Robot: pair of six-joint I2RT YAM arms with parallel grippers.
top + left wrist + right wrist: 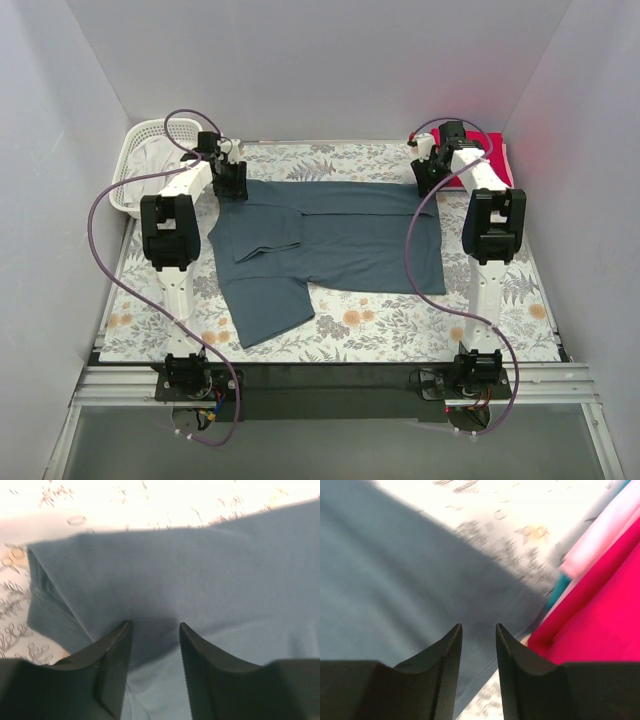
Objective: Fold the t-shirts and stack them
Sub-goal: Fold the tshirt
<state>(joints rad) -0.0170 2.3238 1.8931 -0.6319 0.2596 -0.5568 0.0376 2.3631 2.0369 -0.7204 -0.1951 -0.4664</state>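
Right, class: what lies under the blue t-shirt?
The floral-print cloth shows around the blue t-shirt on every side, so it runs beneath; the part under the shirt is hidden.

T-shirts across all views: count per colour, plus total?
dark blue t-shirt: 1
red t-shirt: 1
pale pink t-shirt: 1
Total: 3
The teal sliver by the stack is not counted; I cannot tell what it is.

1 high camera looks down on the whole blue t-shirt (330,240); 2 wrist cameras sit close over its far corners, all 3 sharing it.
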